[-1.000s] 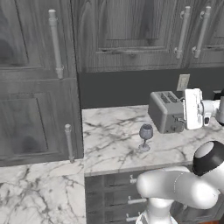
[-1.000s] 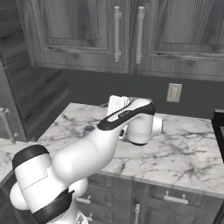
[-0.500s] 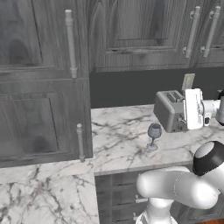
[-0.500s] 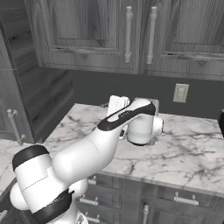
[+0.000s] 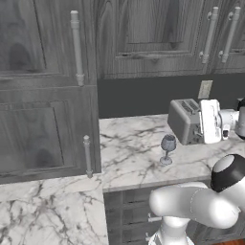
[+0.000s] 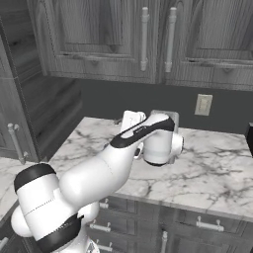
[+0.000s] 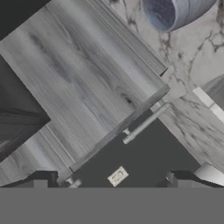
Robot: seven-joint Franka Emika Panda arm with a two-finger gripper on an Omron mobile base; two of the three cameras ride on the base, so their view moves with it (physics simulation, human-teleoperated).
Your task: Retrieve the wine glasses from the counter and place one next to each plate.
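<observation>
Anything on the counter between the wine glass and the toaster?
No. In the left base view, only a short stretch of bare marble counter separates the wine glass from the toaster.

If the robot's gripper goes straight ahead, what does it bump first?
The gripper would probably meet the cabinet door; depth is unclear. The wine glass sits aside.
</observation>
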